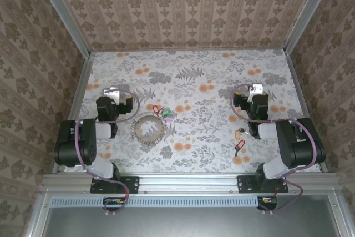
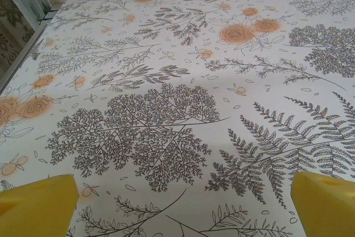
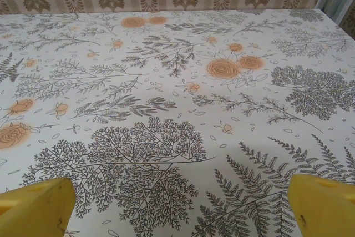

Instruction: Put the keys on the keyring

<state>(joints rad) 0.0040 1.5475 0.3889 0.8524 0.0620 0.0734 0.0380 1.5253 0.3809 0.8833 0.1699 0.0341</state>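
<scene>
The keyring, a round loop of silvery-tan chain, lies on the floral table a little left of centre. Just behind it sit three keys with red, green and purple tags. A yellow-tagged key and a second red-tagged key lie further right. My left gripper hovers left of the keyring. In the left wrist view, the left gripper is open over bare cloth, its yellow fingertips wide apart. My right gripper stands behind the yellow key. In the right wrist view, the right gripper is open and holds nothing.
Patterned walls close in the table on three sides, with metal rails along the left edge and right edge. The floral cloth stretches behind both grippers.
</scene>
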